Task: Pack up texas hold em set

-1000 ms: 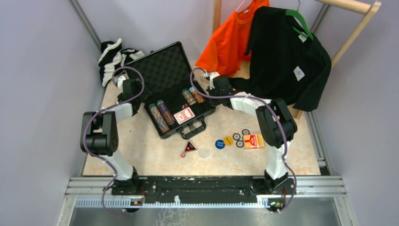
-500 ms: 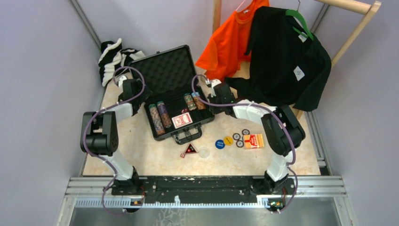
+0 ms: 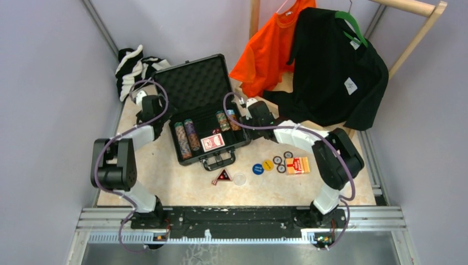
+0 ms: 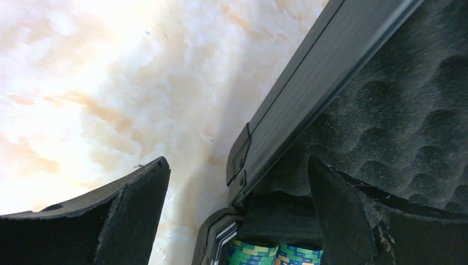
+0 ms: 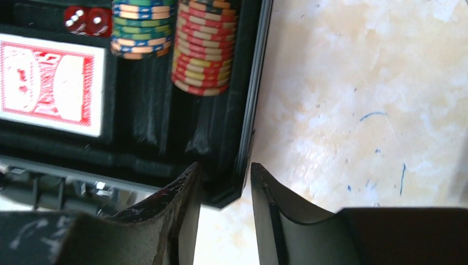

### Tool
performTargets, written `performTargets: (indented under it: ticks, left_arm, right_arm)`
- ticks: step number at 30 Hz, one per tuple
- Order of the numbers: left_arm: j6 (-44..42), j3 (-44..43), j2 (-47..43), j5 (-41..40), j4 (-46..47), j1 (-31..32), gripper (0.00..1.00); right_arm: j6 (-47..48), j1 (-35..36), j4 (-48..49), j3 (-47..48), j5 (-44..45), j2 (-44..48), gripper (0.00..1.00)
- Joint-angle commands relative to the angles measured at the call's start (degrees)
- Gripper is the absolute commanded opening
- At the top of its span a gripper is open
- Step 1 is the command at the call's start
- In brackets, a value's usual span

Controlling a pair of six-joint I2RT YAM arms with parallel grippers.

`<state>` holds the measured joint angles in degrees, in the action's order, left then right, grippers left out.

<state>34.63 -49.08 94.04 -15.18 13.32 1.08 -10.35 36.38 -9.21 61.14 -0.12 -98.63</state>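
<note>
Big change over the last second: the briefcase [image 3: 196, 83] got dragged and swung a bit toward the left edge of the table [image 3: 165, 182], so it sits squarer to the near edge now. The left gripper [image 4: 237, 171] is spread as wide as it goes, straddling the case's rear left corner by the hinge without touching anything. Inside the case, the poker chips [image 3: 190, 134] lie in their rows, the red card deck [image 3: 212, 142] is in its slot, and two red dice [image 5: 85, 16] sit behind it. The right gripper [image 5: 223, 171] was clamped shut a second ago and has just cracked apart. The gap is narrow with the case's front right corner between the fingers, and it's gripping nothing as far as I can see. My read: the repositioning is done and it's letting go but staying at the case, not yet off to fetch the loose stuff. That's all out on the table toward the near right: black-red triangle [image 3: 223, 175], clear disc [image 3: 239, 179], blue disc [image 3: 258, 168], yellow disc [image 3: 267, 164], a few stray chips [image 3: 288, 154] and an orange card box [image 3: 298, 165]. So it's maybe halfway packed, with the lid still up. The surface is beige marble-look with some blue pen marks [image 5: 372, 116]. The room has lilac-grey walls, a striped cloth [image 3: 132, 66] in the rear left corner, and an orange shirt [image 3: 270, 44] and a black shirt [image 3: 331, 66] hanging on a wooden rack [image 3: 408, 6] at the rear right.
</note>
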Motion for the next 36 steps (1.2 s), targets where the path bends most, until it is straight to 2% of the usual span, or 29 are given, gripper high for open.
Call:
performTargets:
  ticks: [1, 4, 5, 6, 7, 8, 12, 15, 21, 25, 36]
  left_arm:
    - [-1.9, 1.9, -6.8, -8.4, 2.2, 1.7, 1.00]
    - [-1.5, 3.0, -11.1, -11.3, 0.8, 4.0, 1.00]
    - [-1.5, 3.4, -12.7, -12.6, 0.5, 5.3, 1.00]
    - [-1.5, 3.8, -14.1, -14.1, 0.1, 6.7, 1.00]
    - [-1.4, 4.2, -15.5, -14.9, -0.2, 8.3, 1.00]
    - [-1.6, 4.6, -16.8, -15.3, -0.5, 9.9, 1.00]
    - [-0.8, 6.0, -21.0, -15.8, -3.3, 16.5, 1.00]
    - [0.1, 8.1, -24.0, -14.5, -4.9, 18.4, 1.00]
    - [0.3, 13.0, -30.4, -14.5, -8.9, 18.9, 1.00]
    - [-0.6, 15.8, -32.8, -15.2, -8.5, 19.3, 1.00]
    - [-0.9, 16.8, -30.6, -13.6, -7.8, 19.4, 1.00]
  right_arm:
    - [0.2, 0.9, -3.6, 2.7, -1.1, 8.3, 0.39]
    - [0.0, 1.4, -5.1, 4.1, -1.2, 10.6, 0.39]
    - [0.0, 1.7, -5.4, 4.4, -1.3, 11.0, 0.31]
    - [-0.1, 2.0, -5.5, 4.8, -1.5, 11.4, 0.18]
    - [-0.1, 2.3, -5.6, 5.1, -1.6, 11.4, 0.01]
    - [-0.1, 2.6, -5.9, 5.7, -1.9, 11.1, 0.00]
    - [0.3, 3.5, -7.2, 8.3, -2.3, 6.9, 0.00]
    - [-0.2, 3.8, -6.9, 9.0, -2.4, 4.5, 0.00]
    - [-1.1, 3.8, -5.6, 9.2, -2.3, -1.4, 0.00]
    - [-1.2, 3.9, -5.6, 10.5, -1.4, -4.1, 0.00]
    - [-0.2, 1.8, -7.8, 22.1, -0.5, -16.3, 0.00]
